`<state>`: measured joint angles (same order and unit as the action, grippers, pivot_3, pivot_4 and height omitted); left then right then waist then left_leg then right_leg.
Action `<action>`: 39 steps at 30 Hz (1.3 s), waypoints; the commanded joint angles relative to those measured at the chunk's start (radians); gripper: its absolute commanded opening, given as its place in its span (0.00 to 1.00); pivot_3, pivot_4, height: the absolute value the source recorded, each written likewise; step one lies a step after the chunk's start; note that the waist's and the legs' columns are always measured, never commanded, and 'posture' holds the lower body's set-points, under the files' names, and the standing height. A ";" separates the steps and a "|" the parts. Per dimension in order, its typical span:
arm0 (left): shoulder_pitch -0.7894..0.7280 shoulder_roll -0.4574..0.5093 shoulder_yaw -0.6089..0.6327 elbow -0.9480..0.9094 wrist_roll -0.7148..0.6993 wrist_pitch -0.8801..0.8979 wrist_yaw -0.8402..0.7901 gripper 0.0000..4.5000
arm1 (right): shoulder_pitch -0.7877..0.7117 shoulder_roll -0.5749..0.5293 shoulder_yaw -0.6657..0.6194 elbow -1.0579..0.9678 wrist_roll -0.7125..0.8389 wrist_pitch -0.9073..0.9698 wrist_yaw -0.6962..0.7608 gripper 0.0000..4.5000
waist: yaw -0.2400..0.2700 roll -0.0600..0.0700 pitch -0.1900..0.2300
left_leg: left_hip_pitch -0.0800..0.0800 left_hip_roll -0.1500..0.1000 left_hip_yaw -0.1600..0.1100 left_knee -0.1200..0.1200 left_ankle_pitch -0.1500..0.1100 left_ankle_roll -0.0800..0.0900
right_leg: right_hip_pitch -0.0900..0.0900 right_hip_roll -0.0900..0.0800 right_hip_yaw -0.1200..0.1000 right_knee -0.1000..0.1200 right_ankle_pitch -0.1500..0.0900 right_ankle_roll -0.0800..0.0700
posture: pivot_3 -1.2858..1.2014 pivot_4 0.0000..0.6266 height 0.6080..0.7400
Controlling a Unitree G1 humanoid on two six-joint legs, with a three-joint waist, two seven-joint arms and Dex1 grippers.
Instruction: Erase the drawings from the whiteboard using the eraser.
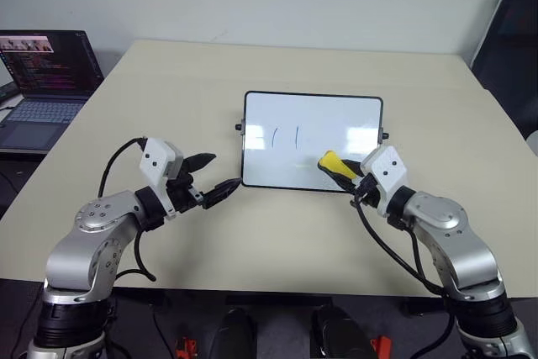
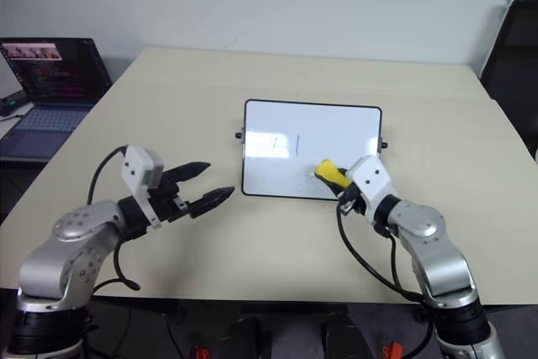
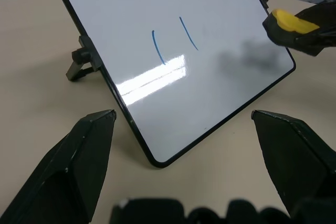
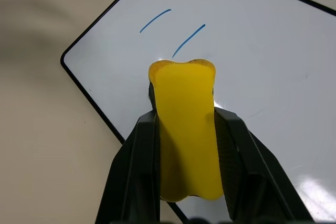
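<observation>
Right hand (image 4: 185, 145) was clenched on the eraser (image 4: 186, 129), its two black fingers (image 4: 137, 166) pressing the yellow block's long sides. It held the eraser over the lower right part of the whiteboard (image 1: 312, 115), near the bottom frame; whether it touched the surface could not be told. Two short blue drawings (image 3: 170, 40) stood near the board's middle, apart from the eraser. The whiteboard stood tilted on the tabletop (image 1: 252, 65). Left hand (image 1: 214, 176) was released, fingers spread, hovering just off the board's lower left corner. A laptop (image 1: 42, 81) sat open beyond the tabletop's left edge.
</observation>
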<state>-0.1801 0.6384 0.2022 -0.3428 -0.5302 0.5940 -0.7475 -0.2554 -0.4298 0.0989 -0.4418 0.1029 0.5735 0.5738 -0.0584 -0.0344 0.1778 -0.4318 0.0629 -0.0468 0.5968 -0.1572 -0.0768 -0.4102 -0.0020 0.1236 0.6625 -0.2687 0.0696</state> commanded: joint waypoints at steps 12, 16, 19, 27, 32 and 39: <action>-0.040 0.017 -0.003 -0.077 -0.029 0.056 0.047 1.00 | -0.237 -0.003 0.141 0.215 -0.123 -0.127 -0.001 0.24 | -0.006 0.000 0.000 | 0.000 0.000 0.000 0.000 0.000 0.000 | 0.000 0.000 0.000 0.000 0.000 0.000 | 0.52 0.24 1.00; -0.050 0.014 -0.007 -0.062 -0.033 0.046 0.028 1.00 | -0.361 0.015 0.184 0.357 -0.218 -0.185 -0.053 0.24 | -0.006 0.000 0.000 | 0.000 0.000 0.000 0.000 0.000 0.000 | 0.000 0.000 0.000 0.000 0.000 0.000 | 0.52 0.24 1.00; -0.066 0.018 -0.017 -0.053 -0.031 0.044 0.010 1.00 | -0.451 0.054 0.194 0.479 -0.267 -0.235 -0.110 0.24 | -0.006 0.000 0.000 | 0.000 0.000 0.000 -0.001 0.000 0.000 | -0.001 0.000 0.000 0.000 0.000 0.000 | 0.52 0.24 1.00; -0.079 0.015 -0.029 -0.070 -0.033 0.067 0.011 1.00 | -0.445 0.028 0.294 0.548 -0.336 -0.244 0.013 0.24 | -0.005 0.000 0.000 | 0.000 0.000 0.000 -0.002 0.000 0.000 | 0.000 0.000 0.000 0.000 0.000 0.000 | 0.52 0.24 1.00; -0.079 0.014 -0.030 -0.073 -0.040 0.070 0.013 1.00 | -0.433 -0.028 0.329 0.527 -0.390 -0.264 0.058 0.24 | -0.005 0.000 0.000 | 0.001 0.000 0.000 -0.001 0.000 0.000 | 0.001 0.000 -0.001 0.001 0.000 0.000 | 0.52 0.24 1.00; -0.078 0.009 -0.036 -0.053 -0.032 0.052 0.004 1.00 | -0.569 0.027 0.291 0.665 -0.470 -0.395 -0.121 0.24 | -0.007 0.000 0.000 | 0.001 0.000 0.000 0.004 0.001 0.000 | 0.001 0.000 0.000 0.001 0.003 -0.001 | 0.52 0.24 1.00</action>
<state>-0.2465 0.6445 0.1604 -0.3844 -0.5506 0.6679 -0.7357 -0.7968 -0.4139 0.4155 0.2117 -0.3515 0.2059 0.4853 -0.0656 -0.0344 0.1778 -0.4303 0.0629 -0.0472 0.6022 -0.1566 -0.0768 -0.4082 -0.0017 0.1233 0.6639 -0.2654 0.0688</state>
